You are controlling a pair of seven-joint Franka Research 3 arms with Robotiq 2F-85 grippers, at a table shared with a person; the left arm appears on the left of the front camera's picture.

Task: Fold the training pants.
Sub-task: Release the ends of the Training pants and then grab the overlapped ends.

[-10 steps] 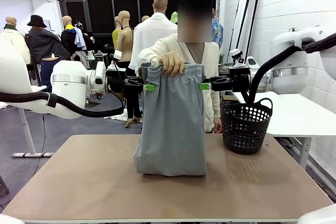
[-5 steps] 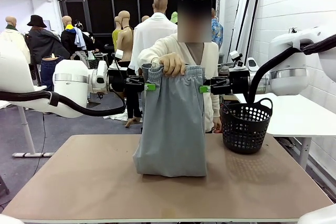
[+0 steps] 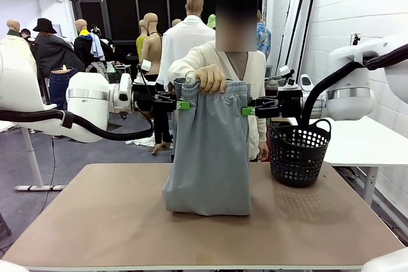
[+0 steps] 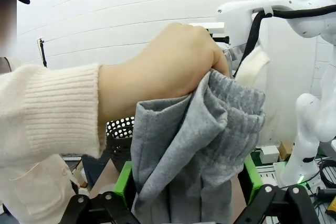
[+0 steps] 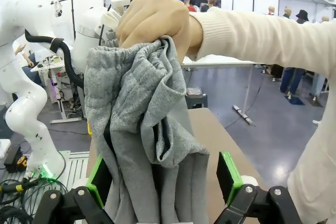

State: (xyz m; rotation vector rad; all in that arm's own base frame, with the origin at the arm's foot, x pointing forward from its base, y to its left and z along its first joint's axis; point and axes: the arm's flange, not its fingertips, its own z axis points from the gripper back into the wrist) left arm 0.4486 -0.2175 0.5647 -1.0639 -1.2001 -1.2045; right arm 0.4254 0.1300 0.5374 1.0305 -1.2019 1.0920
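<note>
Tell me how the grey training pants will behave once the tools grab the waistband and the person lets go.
Probably floppy: the training pants hang limp from the person's hand, the lower end slumped on the table. The waistband bunches in soft folds between the open left tool, so it may sag between two grips. They look light; one hand holds them up.

You see the training pants as soft, matt grey jersey, ribbed at the gathered waistband between your left gripper pads, which look like smooth green rubber on matt black plastic. Beside your right gripper, the basket is perforated black plastic; below, the table is matt tan.
</note>
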